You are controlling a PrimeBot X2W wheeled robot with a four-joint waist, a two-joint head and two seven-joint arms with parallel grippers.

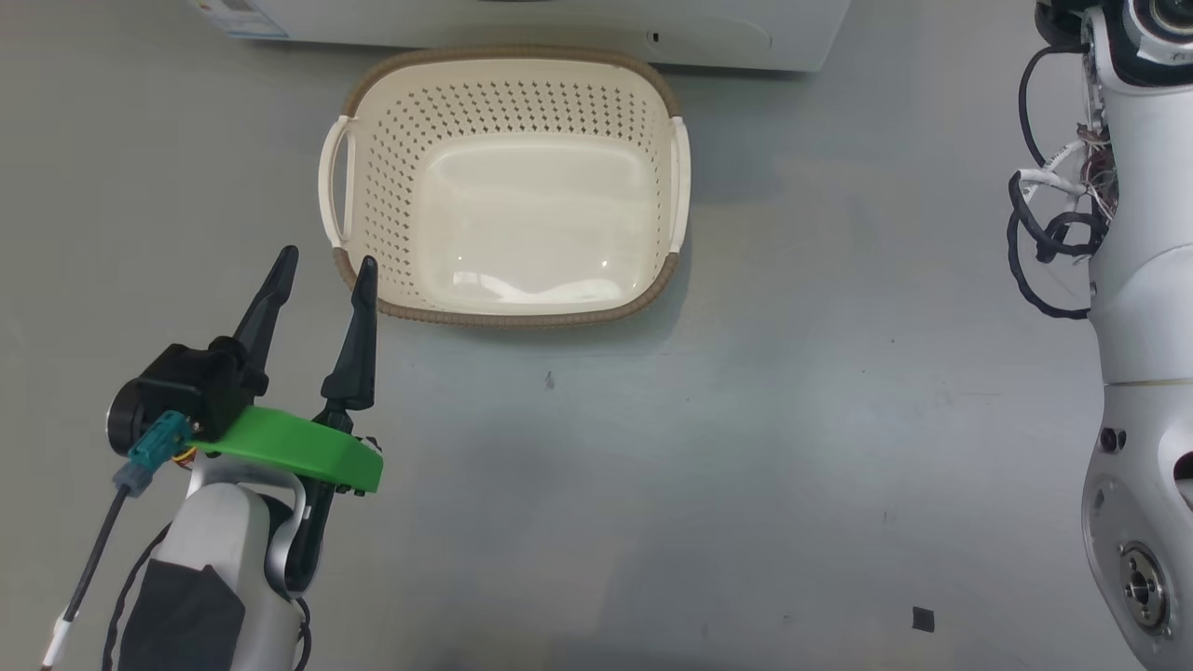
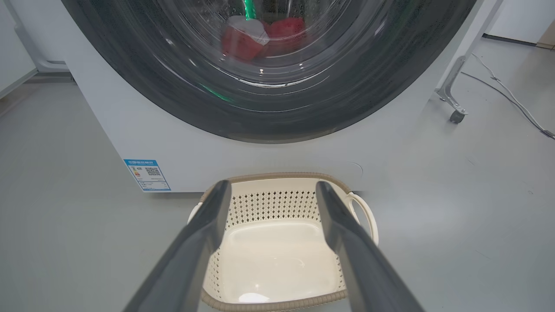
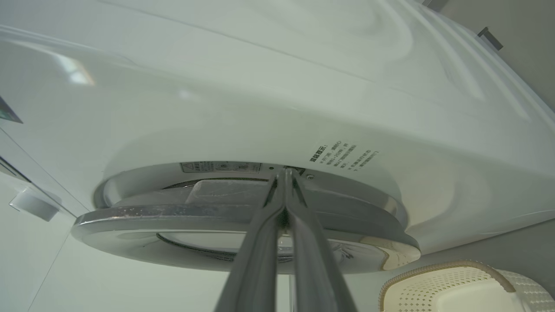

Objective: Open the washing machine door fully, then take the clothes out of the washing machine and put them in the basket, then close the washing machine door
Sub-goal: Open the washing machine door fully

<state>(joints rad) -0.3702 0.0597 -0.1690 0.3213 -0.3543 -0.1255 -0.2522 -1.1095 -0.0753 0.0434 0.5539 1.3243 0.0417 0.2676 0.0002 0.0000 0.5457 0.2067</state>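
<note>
The empty cream basket (image 1: 522,317) stands on the grey floor just in front of the white washing machine (image 1: 559,28). My left gripper (image 1: 326,258) hovers open beside the basket's near left corner, holding nothing. Its wrist view looks over the basket (image 2: 277,177) at the washing machine door (image 2: 269,125), where the red and white clothes (image 2: 282,34) show behind the glass. My right gripper (image 3: 285,171) is shut, its tips pushed in behind the edge of the door's rim (image 3: 173,216), against the machine's front (image 3: 303,86). Whether the door is ajar is unclear.
My right arm (image 1: 1137,280) rises along the right edge of the head view. To the machine's right, a castor leg (image 2: 453,110) and cables (image 2: 507,93) are on the floor. A blue label (image 2: 147,174) marks the machine's lower left front.
</note>
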